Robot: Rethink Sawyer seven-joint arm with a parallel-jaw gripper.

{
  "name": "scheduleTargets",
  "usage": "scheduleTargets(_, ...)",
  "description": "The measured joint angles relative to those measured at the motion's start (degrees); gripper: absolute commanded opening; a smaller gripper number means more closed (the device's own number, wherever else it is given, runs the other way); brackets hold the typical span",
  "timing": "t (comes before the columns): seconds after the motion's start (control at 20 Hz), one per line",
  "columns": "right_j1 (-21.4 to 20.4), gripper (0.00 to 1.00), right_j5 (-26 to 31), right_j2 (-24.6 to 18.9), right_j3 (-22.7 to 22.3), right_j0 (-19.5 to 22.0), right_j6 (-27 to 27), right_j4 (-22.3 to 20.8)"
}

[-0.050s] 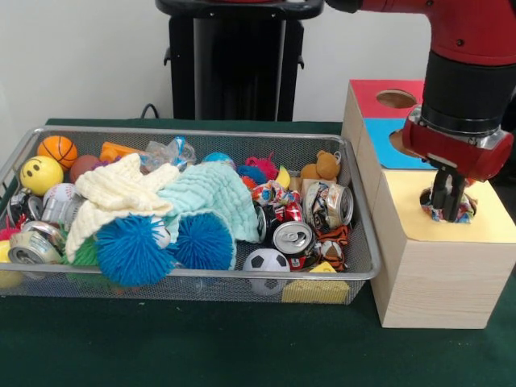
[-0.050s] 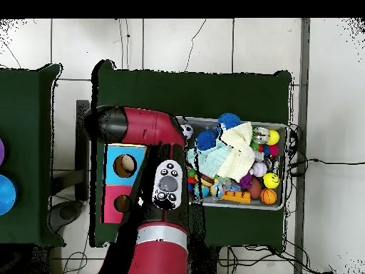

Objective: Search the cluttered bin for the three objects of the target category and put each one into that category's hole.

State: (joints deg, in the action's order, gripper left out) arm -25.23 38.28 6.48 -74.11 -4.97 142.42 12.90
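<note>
A red and black robot arm (image 1: 476, 48) reaches down over a wooden box (image 1: 439, 266) standing just beside a wire mesh bin (image 1: 355, 242) on a green worktop (image 1: 201, 347). The box top has 3 coloured panels: red, blue and yellow. The gripper (image 1: 446, 211) sits in the yellow panel's hole (image 1: 471, 206), where a crumpled multicoloured item (image 1: 463, 216) shows around its tip. The gripper is clenched, not released, and the tip is sunk in the hole.

The bin is packed: 2 fuzzy blue balls (image 1: 129, 250), a cream cloth (image 1: 121, 193) and a mint cloth (image 1: 214, 193) cover much beneath them. Crushed cans (image 1: 294, 238), a soccer ball (image 1: 266, 262), a basketball (image 1: 58, 150), a yellow smiley ball (image 1: 40, 174) and a teddy bear (image 1: 322, 167) show around them.

From overhead, the arm hides the yellow panel entirely; only the red and blue panels show.
</note>
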Motion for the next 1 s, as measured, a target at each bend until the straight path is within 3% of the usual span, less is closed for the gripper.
scheduleTargets(0.25, -0.5, 0.0, -1.2, -2.7, -1.4, 1.9, 0.0, -1.0)
scheduleTargets(0.5, 0.4, 0.0, -6.7, -5.7, -3.0, 3.7, 0.0, -3.7)
scheduleTargets(0.7, 2.4, 0.0, -10.8, -5.8, -2.8, 3.4, 0.0, -6.0)
scheduleTargets(1.0, 2.8, 0.0, -11.2, -5.0, -1.9, 2.4, 0.0, -7.4)
